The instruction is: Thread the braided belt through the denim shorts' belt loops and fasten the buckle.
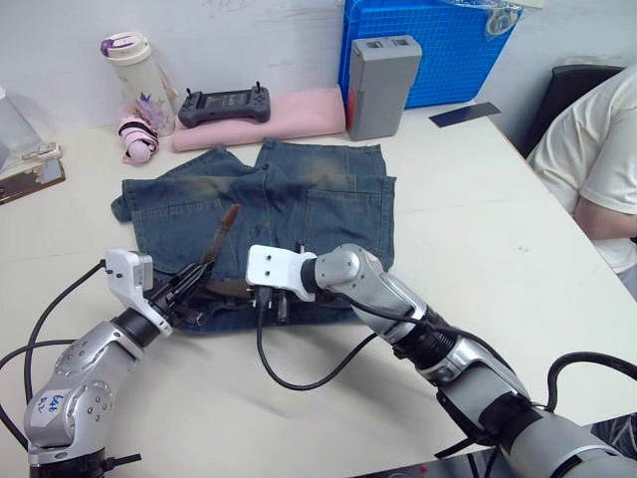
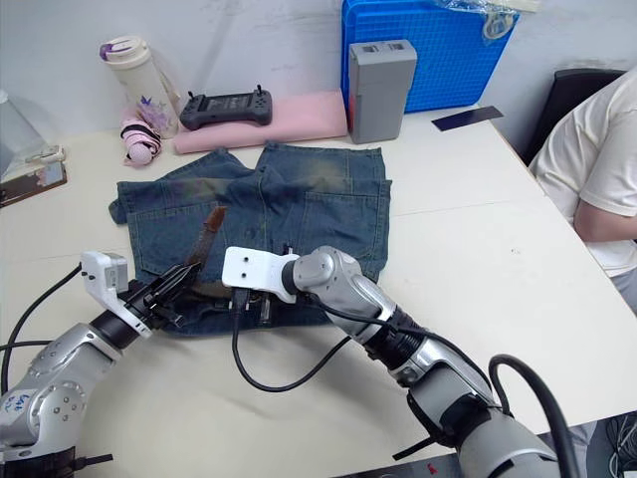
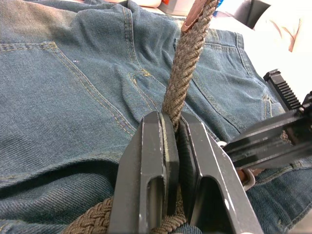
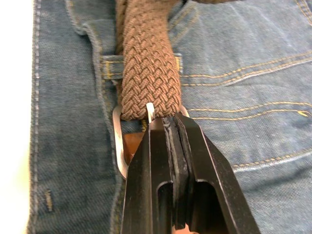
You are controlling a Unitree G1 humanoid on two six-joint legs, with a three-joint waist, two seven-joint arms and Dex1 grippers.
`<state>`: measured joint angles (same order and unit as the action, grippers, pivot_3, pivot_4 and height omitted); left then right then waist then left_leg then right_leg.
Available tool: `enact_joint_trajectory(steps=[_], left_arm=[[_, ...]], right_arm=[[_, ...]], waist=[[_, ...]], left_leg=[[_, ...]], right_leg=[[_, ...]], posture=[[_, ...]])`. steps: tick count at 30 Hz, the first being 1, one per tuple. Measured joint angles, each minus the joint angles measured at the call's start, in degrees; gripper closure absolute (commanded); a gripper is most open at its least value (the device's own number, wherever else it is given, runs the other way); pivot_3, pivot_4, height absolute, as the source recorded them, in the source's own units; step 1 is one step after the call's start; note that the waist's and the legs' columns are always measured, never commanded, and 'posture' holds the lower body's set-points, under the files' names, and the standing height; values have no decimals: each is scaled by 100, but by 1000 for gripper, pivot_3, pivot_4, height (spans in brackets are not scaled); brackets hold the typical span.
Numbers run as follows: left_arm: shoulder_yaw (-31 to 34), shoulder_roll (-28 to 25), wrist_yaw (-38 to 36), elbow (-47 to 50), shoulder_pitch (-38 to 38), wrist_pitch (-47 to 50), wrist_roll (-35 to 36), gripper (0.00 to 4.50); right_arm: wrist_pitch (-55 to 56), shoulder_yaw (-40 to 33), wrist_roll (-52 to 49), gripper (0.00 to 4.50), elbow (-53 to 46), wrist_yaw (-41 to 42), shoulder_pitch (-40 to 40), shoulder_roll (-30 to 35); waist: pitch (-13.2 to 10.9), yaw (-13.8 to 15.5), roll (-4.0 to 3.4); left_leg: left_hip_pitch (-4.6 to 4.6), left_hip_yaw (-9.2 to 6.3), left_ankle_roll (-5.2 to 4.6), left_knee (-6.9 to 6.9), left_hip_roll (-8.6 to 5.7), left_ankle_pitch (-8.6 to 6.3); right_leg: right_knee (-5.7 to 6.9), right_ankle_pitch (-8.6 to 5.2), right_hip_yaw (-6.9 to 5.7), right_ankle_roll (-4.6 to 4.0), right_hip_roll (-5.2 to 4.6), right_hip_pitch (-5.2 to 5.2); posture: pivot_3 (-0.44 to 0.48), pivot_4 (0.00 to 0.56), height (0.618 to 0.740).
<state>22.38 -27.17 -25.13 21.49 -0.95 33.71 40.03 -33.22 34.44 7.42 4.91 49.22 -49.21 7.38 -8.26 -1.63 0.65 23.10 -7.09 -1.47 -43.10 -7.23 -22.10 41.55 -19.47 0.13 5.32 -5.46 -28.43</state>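
Note:
The faded blue denim shorts [image 1: 299,199] lie flat on the table with the waistband toward me. The dark brown braided belt [image 4: 146,63] runs along the waistband and under a belt loop [image 4: 111,66]. Its free end [image 1: 225,227] rises over the shorts. My left gripper [image 1: 194,284] is shut on the braided belt [image 3: 183,78] at the waistband's left part. My right gripper [image 4: 168,122] is shut at the silver buckle [image 4: 118,146], its tips against the prong [image 4: 150,111]. Only a few centimetres separate the two grippers.
At the back lie a pink folded cloth [image 1: 299,115] with a black controller [image 1: 224,103] on it, a grey box [image 1: 383,85], a blue crate [image 1: 438,50] and a bottle [image 1: 139,80]. A person [image 1: 597,169] sits at the right edge. A black cable [image 1: 299,376] loops near the front.

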Motion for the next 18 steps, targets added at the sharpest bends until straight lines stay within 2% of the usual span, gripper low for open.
enact_joint_trajectory(steps=[3,7,18], left_arm=[[-1,10,0,0,-1,-5,-3,4269],[-36,33,-2,0,-5,-16,-13,4269],[-44,93,13,25,-130,-72,-19,4269]], right_arm=[[-212,-387,-539,4476,-124,356,-77,-62],[-285,-417,-779,4476,-81,664,-260,-61],[326,-335,-654,4476,1303,856,-588,-109]], waist=[[-1,-7,-1],[-1,-2,-1],[-1,-8,-1]], left_leg=[[0,0,0,0,0,0],[0,-1,0,0,0,0],[0,-1,0,0,0,0]], right_leg=[[0,0,0,0,0,0],[0,0,0,0,0,1],[0,0,-1,0,-1,0]], posture=[[0,150,676],[0,150,676],[0,150,676]])
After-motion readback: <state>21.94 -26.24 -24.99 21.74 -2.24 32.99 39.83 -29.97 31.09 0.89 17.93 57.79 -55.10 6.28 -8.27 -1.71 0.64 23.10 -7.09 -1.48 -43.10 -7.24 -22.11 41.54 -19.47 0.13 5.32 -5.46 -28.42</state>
